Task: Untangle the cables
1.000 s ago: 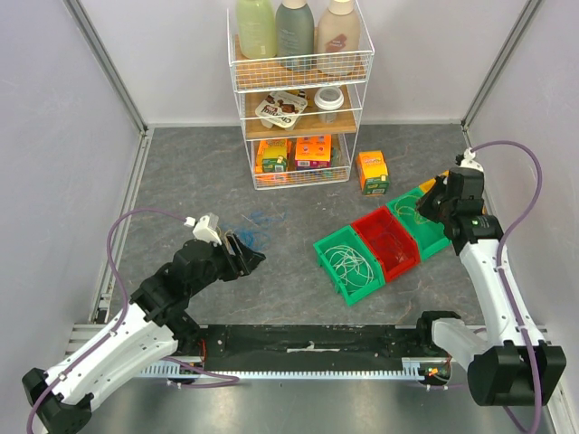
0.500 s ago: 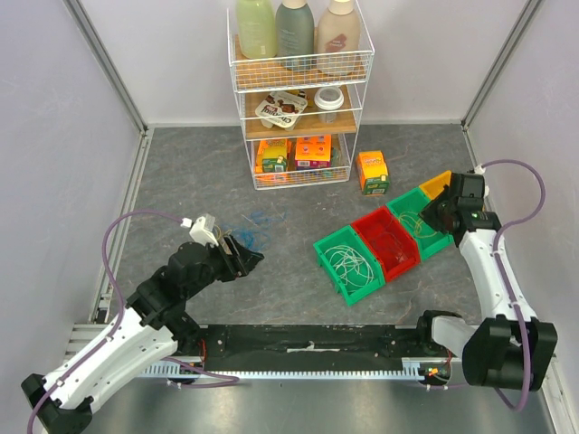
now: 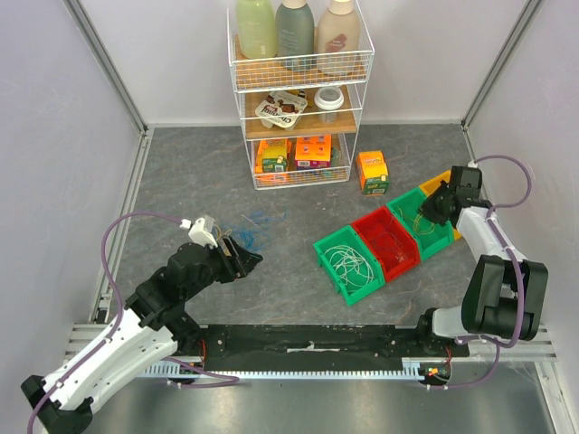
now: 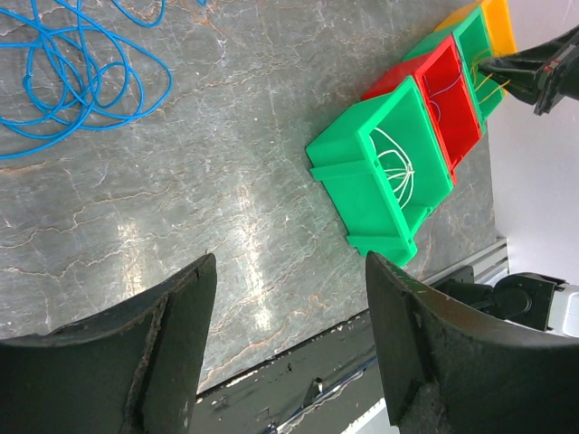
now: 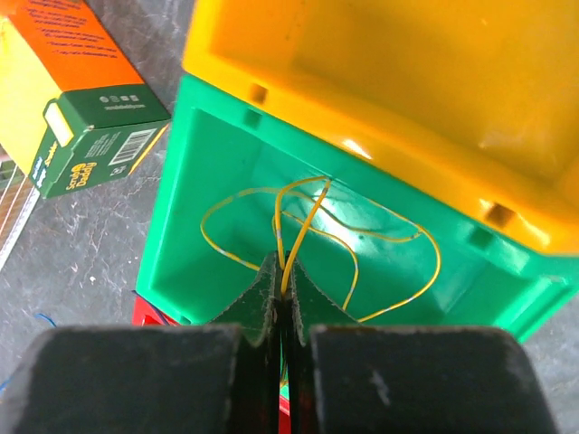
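Observation:
A yellow cable [image 5: 306, 235] lies looped in the far green bin [image 5: 226, 208] [image 3: 418, 221]. My right gripper [image 5: 282, 271] [image 3: 427, 210] is shut on a strand of it, just above the bin. A white cable [image 3: 348, 262] [image 4: 393, 167] sits in the near green bin [image 3: 318, 246]. A thin dark cable [image 4: 434, 108] lies in the red bin [image 3: 387, 242]. A blue cable [image 3: 253, 231] [image 4: 72, 63] lies in loose loops on the table, just ahead of my left gripper [image 3: 251, 259] [image 4: 289, 344], which hangs open above the bare table with nothing between its fingers.
A yellow bin [image 3: 441, 185] [image 5: 407, 90] ends the row of bins at the far right. An orange carton [image 3: 372, 172] [image 5: 63, 108] stands beside them. A wire shelf rack [image 3: 298, 90] with bottles and boxes stands at the back centre. Walls close both sides.
The right arm has folded in, its elbow moving away from the near right corner, while its gripper stays shut over the far green bin. The left arm has barely moved.

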### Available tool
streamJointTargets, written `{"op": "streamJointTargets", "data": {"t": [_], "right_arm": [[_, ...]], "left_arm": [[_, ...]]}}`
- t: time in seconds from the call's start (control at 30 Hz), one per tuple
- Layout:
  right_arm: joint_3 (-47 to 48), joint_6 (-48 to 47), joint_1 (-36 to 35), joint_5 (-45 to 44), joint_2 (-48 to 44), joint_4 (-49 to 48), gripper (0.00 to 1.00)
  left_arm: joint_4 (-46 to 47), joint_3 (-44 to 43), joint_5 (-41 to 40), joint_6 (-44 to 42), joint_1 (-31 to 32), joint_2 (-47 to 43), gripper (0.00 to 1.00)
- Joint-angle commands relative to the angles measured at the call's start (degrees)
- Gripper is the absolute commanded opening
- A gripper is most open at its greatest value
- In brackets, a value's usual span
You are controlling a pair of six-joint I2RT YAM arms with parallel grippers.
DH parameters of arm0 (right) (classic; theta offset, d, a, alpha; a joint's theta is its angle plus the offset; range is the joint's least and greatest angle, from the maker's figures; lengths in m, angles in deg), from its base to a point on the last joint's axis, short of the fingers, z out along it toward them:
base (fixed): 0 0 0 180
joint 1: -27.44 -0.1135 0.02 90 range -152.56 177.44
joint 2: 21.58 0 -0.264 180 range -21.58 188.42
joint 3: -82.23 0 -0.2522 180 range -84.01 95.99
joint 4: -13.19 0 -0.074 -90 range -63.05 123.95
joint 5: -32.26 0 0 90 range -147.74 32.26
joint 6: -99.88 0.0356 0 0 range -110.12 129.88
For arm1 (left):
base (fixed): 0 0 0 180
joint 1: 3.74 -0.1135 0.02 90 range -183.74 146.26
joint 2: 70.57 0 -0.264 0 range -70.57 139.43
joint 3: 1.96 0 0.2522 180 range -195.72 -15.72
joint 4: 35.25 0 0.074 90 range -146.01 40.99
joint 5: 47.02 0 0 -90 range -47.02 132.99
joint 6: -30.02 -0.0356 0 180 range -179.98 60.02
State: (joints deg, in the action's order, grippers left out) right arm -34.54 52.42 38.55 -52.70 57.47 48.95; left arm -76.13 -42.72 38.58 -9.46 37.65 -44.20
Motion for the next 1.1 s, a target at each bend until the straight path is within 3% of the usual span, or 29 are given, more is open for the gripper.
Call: {"op": "streamJointTargets", "data": {"t": [0.0,0.07,0.27,0.53,0.7,0.8,0.93,1.07], "right_arm": [[2.7,-8.5,-0.3,2.4,0.6,-5.5,0.01],[1.6,-9.8,-1.0,2.1,-0.1,-5.8,0.06],[-0.5,-13.7,-2.8,0.6,-3.0,-4.9,0.45],[0.5,-17.3,-4.3,-7.7,-9.8,2.2,0.78],[4.4,-20.0,-10.7,-16.0,-15.2,7.4,0.85],[5.9,-18.4,-21.2,-17.8,-18.2,7.5,0.84],[1.3,-9.6,-37.6,-11.1,-18.8,-8.1,0.79],[-1.5,-5.3,-55.9,-10.8,-8.9,-27.5,0.75]], "left_arm": [[1.1,-0.2,-1.2,-0.6,0.3,0.7,0.73],[1.6,0.2,-1.2,-0.3,0.2,0.9,0.73],[1.9,-0.7,-0.7,-0.2,0.2,2.5,0.73],[0.7,-1.7,1.0,1.2,0.2,1.5,0.73],[-4.1,-5.6,1.1,0.7,0.1,6.0,0.8],[-11.3,-10.9,-2.1,-1.4,0.2,12.0,0.8],[-19.6,-16.3,-11.1,-0.6,-0.3,18.5,0.79],[-22.6,-17.2,-14.5,3.9,-3.7,17.7,0.78]]}}
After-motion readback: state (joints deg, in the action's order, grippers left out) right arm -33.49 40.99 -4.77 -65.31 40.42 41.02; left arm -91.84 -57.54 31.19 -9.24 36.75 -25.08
